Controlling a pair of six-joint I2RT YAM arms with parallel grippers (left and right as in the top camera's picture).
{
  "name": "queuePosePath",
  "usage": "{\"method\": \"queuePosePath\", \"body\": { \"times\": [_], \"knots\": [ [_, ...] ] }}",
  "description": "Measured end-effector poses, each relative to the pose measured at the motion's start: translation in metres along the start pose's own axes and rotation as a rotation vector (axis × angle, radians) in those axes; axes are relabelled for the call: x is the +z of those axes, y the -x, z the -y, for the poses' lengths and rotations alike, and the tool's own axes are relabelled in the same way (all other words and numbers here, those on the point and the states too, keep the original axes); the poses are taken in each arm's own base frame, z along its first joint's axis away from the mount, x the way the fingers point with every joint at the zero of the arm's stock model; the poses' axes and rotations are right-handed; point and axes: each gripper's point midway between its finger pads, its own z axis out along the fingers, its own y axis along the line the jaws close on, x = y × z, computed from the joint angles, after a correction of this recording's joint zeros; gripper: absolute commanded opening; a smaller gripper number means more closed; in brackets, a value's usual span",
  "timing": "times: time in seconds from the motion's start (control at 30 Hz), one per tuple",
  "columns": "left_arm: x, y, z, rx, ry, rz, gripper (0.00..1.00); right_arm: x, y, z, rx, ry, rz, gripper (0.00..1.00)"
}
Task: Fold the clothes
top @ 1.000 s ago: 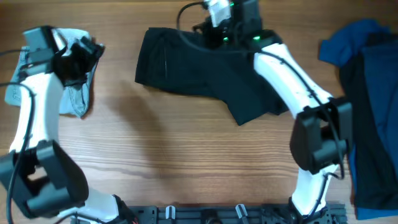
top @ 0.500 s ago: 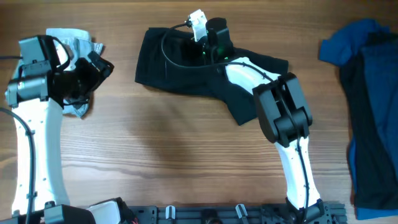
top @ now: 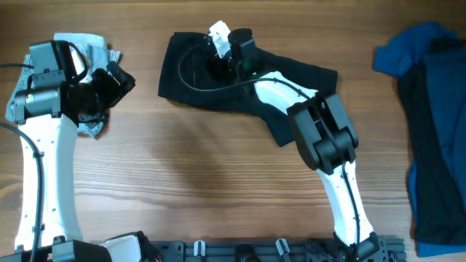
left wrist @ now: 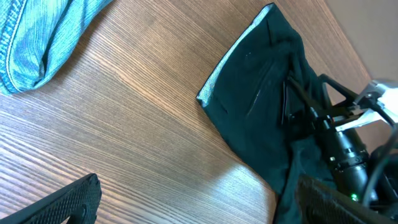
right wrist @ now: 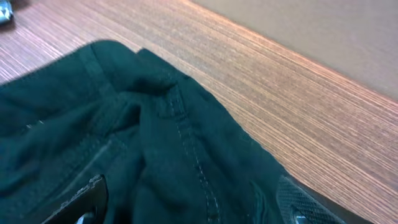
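Right gripper [right wrist: 193, 206] spread wide just above the black shorts [top: 191, 80], holding nothing.
Shorts lie rumpled on the tabletop [top: 218, 182]; it seems poised to pinch an edge. Left gripper [left wrist: 199, 208], open and empty, hovers left of them.

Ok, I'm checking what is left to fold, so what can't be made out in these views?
Light-blue denim shorts: overhead, the left arm covers most; the left wrist view's top-left edge cuts them.
Wide black shorts: overhead, the right arm hides their upper middle.
Royal-blue garment and dark navy garment: cut off by the overhead's right edge.
Right tool: right wrist view's bottom edge crops it; contact with cloth unclear.
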Motion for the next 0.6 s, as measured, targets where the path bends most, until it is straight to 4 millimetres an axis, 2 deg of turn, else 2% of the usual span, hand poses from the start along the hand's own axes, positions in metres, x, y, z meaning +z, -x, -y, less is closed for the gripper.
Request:
{"method": "queuePosePath", "body": {
  "times": [0.1,0.2,0.23,0.3,0.4,0.47,0.57,0.6],
  "knots": [
    [0.000,0.000,0.000,0.000,0.000,0.000,1.00,0.004,-0.008,0.001,-0.018,-0.006,-0.011,0.74],
    [0.000,0.000,0.000,0.000,0.000,0.000,1.00,0.004,-0.009,0.001,-0.025,-0.008,-0.014,0.74],
    [0.000,0.000,0.000,0.000,0.000,0.000,1.00,0.006,-0.013,0.000,-0.025,-0.007,-0.020,0.67],
    [0.000,0.000,0.000,0.000,0.002,0.001,1.00,0.009,-0.020,-0.001,-0.025,-0.004,-0.033,0.64],
    [0.000,0.000,-0.001,0.000,0.003,0.001,1.00,0.010,-0.023,-0.001,-0.021,-0.004,-0.036,0.43],
    [0.000,0.000,-0.001,-0.001,0.003,0.002,1.00,0.010,-0.021,-0.001,-0.011,-0.005,-0.029,0.35],
    [0.000,0.000,-0.001,0.000,0.003,0.002,1.00,0.010,-0.016,0.001,0.021,-0.013,-0.007,0.05],
    [0.000,0.000,0.000,0.000,0.002,0.002,1.00,0.010,-0.015,0.001,0.028,-0.014,-0.004,0.04]
  ]
}}
